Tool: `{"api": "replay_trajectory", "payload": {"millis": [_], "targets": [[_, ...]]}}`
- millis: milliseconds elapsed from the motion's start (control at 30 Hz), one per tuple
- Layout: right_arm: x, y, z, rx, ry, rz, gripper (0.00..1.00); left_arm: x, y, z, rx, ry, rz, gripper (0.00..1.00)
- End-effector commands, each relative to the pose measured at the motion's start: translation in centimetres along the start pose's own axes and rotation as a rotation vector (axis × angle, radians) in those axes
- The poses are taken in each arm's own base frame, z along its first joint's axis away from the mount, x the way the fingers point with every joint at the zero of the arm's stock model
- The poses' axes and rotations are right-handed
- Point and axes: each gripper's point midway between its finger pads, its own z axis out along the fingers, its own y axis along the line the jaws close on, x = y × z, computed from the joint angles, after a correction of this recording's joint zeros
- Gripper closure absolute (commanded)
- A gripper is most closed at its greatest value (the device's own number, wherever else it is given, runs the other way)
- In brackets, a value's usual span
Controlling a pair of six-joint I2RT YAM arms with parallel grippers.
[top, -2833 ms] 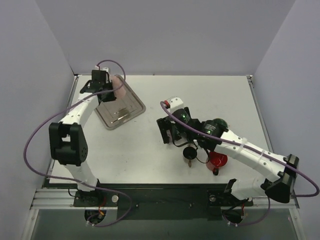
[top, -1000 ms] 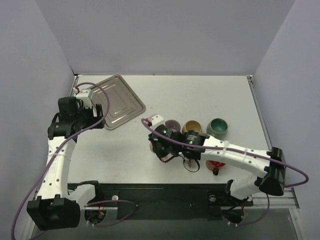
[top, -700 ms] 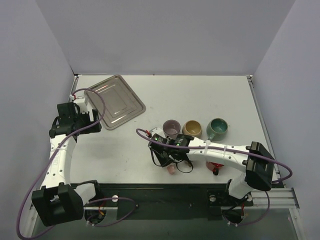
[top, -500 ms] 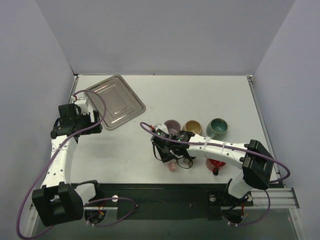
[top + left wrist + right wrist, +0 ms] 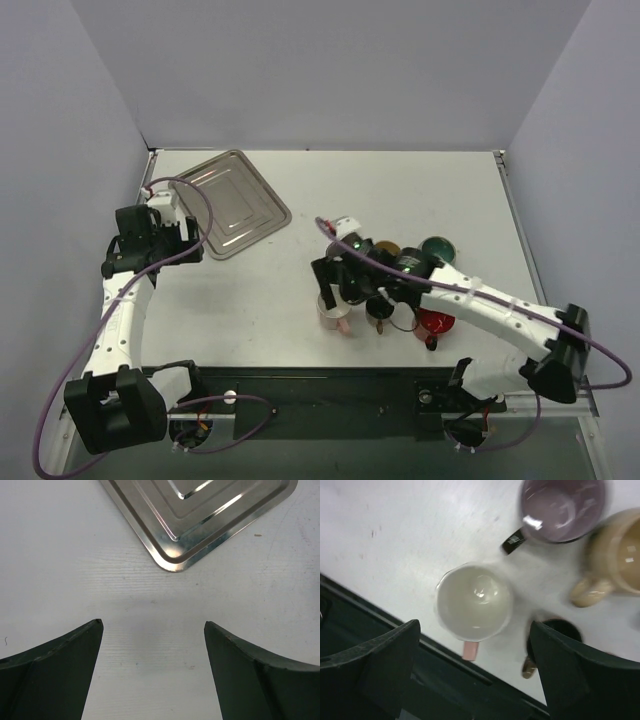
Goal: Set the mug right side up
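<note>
Steel tray [image 5: 240, 200] at far left of table [image 5: 420, 190], purple mug [image 5: 563, 505] beside tan mug [image 5: 620, 550]

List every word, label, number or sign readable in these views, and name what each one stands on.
There are none to read. The pale mug with a pink handle, the glossy purple mug, the tan mug and the silver metal tray all show plain surfaces. In the top view, the other mugs and the arms are too small to show any print.
</note>
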Motion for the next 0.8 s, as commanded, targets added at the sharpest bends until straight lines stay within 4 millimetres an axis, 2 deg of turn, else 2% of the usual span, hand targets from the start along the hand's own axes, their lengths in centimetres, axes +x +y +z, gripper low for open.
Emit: {"api": "replay_trajectory", "payload": {"millis": [0,33,67,100,133,167,200,233,267,300,333,367,400,433,467,500,533,633,767], "targets": [[-4.2,-8.0,-5.8,0.165,-0.270,0.068,0.12,-3.8,0.3,-0.4,-0.013,-0.168,0.005,0.07],[-4.9,-10.6,-6.0,0.227,-0.314,0.115,0.11,-4.5,0.4,-0.2,-0.019,-0.203,0.004,0.07],[-4.4,-12.8,-6.7,0.286,-0.358,0.148,0.10,-4.4,0.5,-0.1,-0.033,-0.222,-0.035,0.07],[-4.9,-16.6,-7.2,0.373,-0.404,0.237,0.09,-4.5,0.7,0.1,-0.042,-0.242,-0.042,0.07],[-3.6,-18.6,-7.3,0.420,-0.414,0.280,0.09,-5.2,1.2,0.2,-0.068,-0.296,-0.057,0.07],[-3.4,-22.6,-8.1,0.522,-0.456,0.392,0.09,-6.1,1.6,0.3,-0.085,-0.355,-0.062,0.07],[-1.6,-25.0,-8.3,0.594,-0.457,0.455,0.09,-5.2,2.2,0.8,-0.118,-0.359,-0.077,0.07],[-1.0,-27.8,-9.2,0.670,-0.499,0.546,0.09,-6.2,2.5,0.7,-0.132,-0.413,-0.074,0.07],[1.2,-29.5,-9.2,0.736,-0.496,0.594,0.09,-4.9,3.1,1.3,-0.161,-0.394,-0.083,0.07],[1.8,-31.6,-9.9,0.795,-0.549,0.659,0.09,-5.9,3.2,1.3,-0.164,-0.445,-0.077,0.07],[3.6,-32.6,-9.6,0.836,-0.558,0.692,0.09,-5.0,3.6,1.9,-0.179,-0.428,-0.085,0.07],[3.9,-34.2,-10.3,0.879,-0.628,0.735,0.09,-4.9,3.6,2.1,-0.177,-0.435,-0.087,0.07],[5.8,-34.5,-9.3,0.898,-0.611,0.754,0.09,-4.1,3.8,2.7,-0.180,-0.415,-0.093,0.07],[5.6,-35.6,-10.0,0.924,-0.682,0.778,0.09,-3.8,4.3,3.2,-0.205,-0.408,-0.101,0.07],[6.8,-35.5,-9.0,0.931,-0.663,0.777,0.09,-3.2,4.7,3.6,-0.223,-0.397,-0.112,0.07],[7.2,-36.4,-9.4,0.960,-0.691,0.800,0.09,-3.1,5.0,4.0,-0.237,-0.400,-0.117,0.07],[8.3,-36.4,-8.7,0.972,-0.669,0.801,0.09,-2.6,5.5,4.3,-0.262,-0.390,-0.130,0.07],[8.7,-36.4,-7.5,0.956,-0.662,0.775,0.09,-1.6,6.2,5.4,-0.292,-0.373,-0.144,0.07],[9.8,-36.0,-5.7,0.920,-0.619,0.753,0.09,-0.6,5.9,6.3,-0.274,-0.350,-0.162,0.07]]}}
